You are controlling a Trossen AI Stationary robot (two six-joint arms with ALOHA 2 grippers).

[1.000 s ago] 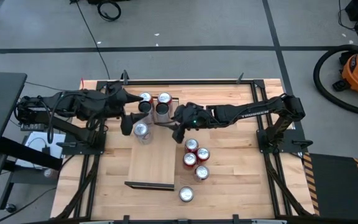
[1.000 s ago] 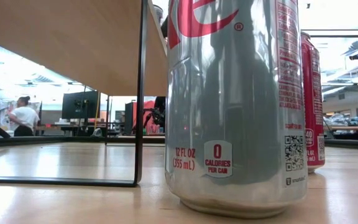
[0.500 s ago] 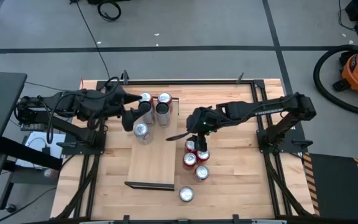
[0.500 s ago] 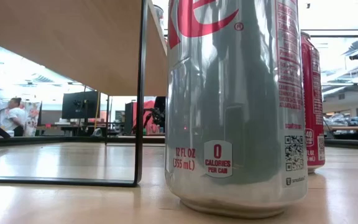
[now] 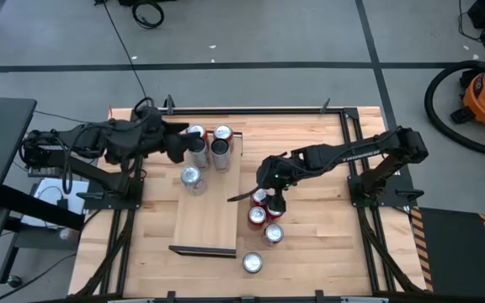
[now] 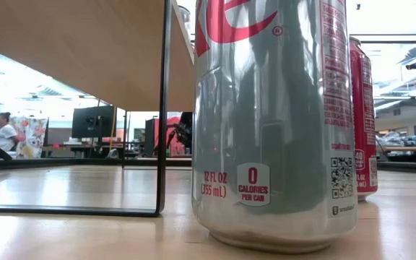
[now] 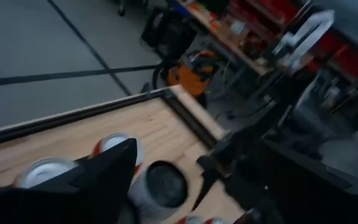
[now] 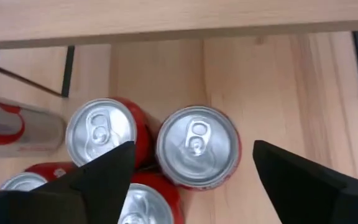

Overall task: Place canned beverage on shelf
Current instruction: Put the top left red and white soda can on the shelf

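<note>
The pale wooden shelf point(image 5: 213, 219) stands on dark wire legs point(image 6: 165, 108) in the middle of the table. Several cans point(image 5: 220, 150) stand upright on its far end. To its right, four red cans point(image 5: 258, 216) cluster on the tabletop, and a silver can point(image 5: 252, 263) stands nearer the front. My right gripper point(image 8: 191, 149) hangs open above the cluster. Its fingers point(image 8: 98, 180) point down on either side of one red can point(image 8: 197, 146) without touching it. My left gripper point(image 5: 179, 150) is open beside the cans on the shelf's far end, holding nothing.
The shelf's right edge point(image 8: 166, 18) runs close beside the red cans. In the low view a silver can point(image 6: 273, 123) stands close to the camera with a red can point(image 6: 363, 115) behind it. A person point(image 6: 4, 133) sits far off in the room.
My right gripper has gone from over the shelf's right side toward the table's near right and slightly down. It has tipped steeply downward over the red cans and opened wider. My left gripper has rolled at the wrist without leaving its place.
</note>
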